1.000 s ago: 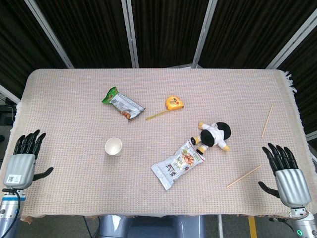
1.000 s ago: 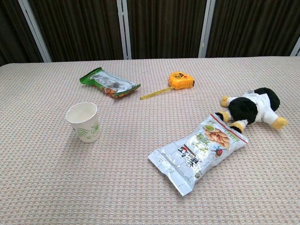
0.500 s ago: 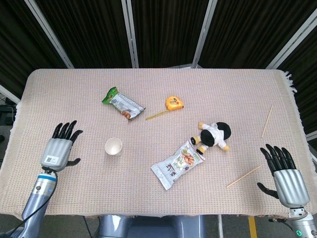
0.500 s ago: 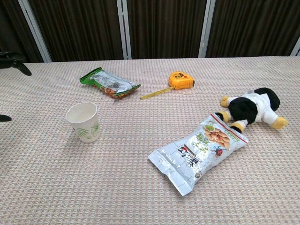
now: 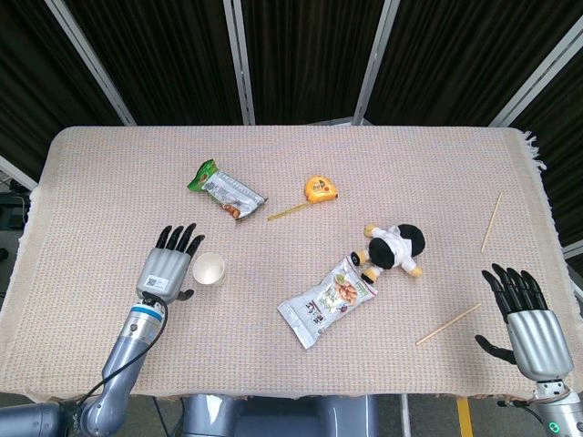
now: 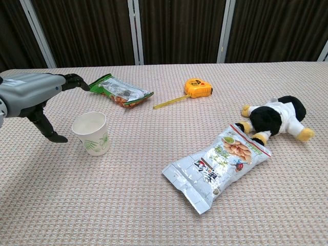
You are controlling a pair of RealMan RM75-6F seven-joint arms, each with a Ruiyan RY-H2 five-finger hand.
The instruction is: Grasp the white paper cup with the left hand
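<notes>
I count the items on the table (image 5: 109, 173): one cup (image 5: 209, 269), two snack bags, one tape measure (image 5: 320, 188), one plush toy (image 5: 393, 248) and two sticks.

Cup: it stands upright, mouth up, on the near-left part of the cloth, white with a green print on its side in the chest view.

Snack bags: the green bag (image 5: 225, 190) lies beyond the cup; the silver bag (image 5: 328, 300) lies near centre, its upper end touching or just beside the plush toy.

Tape measure: its yellow blade is pulled out toward the green bag.

Sticks: one stick (image 5: 492, 221) lies at the far right edge; the other stick (image 5: 448, 323) lies near the right hand (image 5: 528, 323).

Left hand (image 5: 168, 266): it sits just beside the cup on the cup's left, fingers extended and spread, holding nothing. In the chest view the thumb hangs down above the cloth just left of the cup. I cannot confirm from either view whether any finger touches the cup wall; a narrow gap appears to remain.

Right hand: it hovers over the near-right table edge, fingers spread, released, holding nothing. It shows in the head view only.

Change against the earlier frames: one second ago my left hand was at the near-left table edge; half a second ago it was about midway to the cup; now it is next to the cup. The cup, both bags, tape measure, toy, sticks and right hand have not moved.
</notes>
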